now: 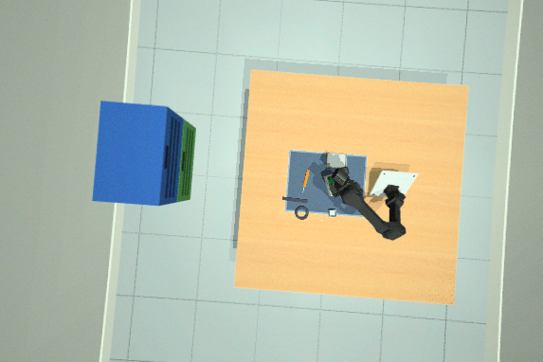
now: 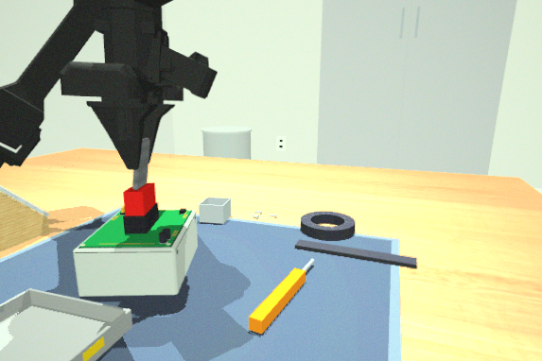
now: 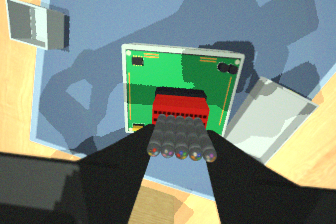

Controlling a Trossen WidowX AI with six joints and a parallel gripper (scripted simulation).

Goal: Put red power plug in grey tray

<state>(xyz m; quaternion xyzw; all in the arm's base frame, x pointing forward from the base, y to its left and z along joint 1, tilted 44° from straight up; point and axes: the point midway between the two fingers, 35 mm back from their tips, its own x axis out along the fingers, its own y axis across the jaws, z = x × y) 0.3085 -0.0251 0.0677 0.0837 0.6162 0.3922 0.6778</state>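
One tray lies nearest in the exterior view, and its near side is cut off there, so I would judge the drop from the wrist view. Just beyond it stands the board on its pale block, with the screwdriver off to one side, lying on the mat. The plug sits upright on the black socket, and I see no gap between them. Above it the gripper is closed on the grey wires, its tips standing a little over the red body. That is a poor hold for rocking, since the wires may flex or slip. I'd open, lower until the pads flank the red housing, and squeeze again. Then I'd rock it in small, even tilts, lifting lightly, and watch that the board doesn't shift on its block. Once it frees, rise straight before crossing to the tray, lower, release and back off. Farther away, the small box needs nothing from me.
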